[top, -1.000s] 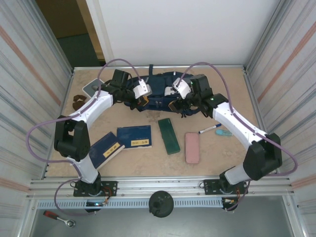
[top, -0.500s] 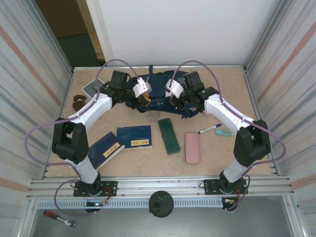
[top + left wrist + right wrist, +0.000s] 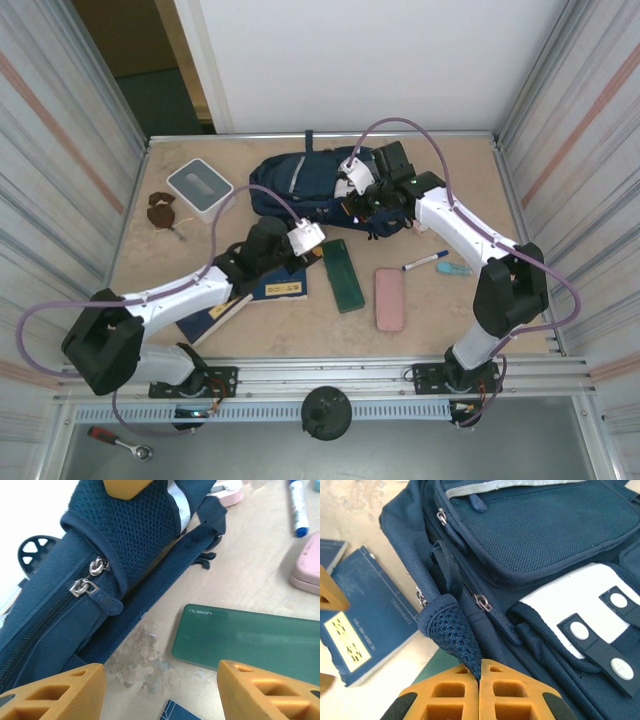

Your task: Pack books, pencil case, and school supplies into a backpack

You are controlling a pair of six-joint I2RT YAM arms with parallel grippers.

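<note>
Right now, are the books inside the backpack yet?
Not yet: both dark-blue books lie flat on the table, outside the backpack.

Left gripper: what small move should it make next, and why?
Probably ease the open left gripper toward the metal zipper pulls of the navy-blue fabric backpack: that zip looks closed, and the right gripper pinches its mesh fold, steadying the bag.

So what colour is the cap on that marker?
Blue; the marker cap shows best in the left wrist view.
</note>
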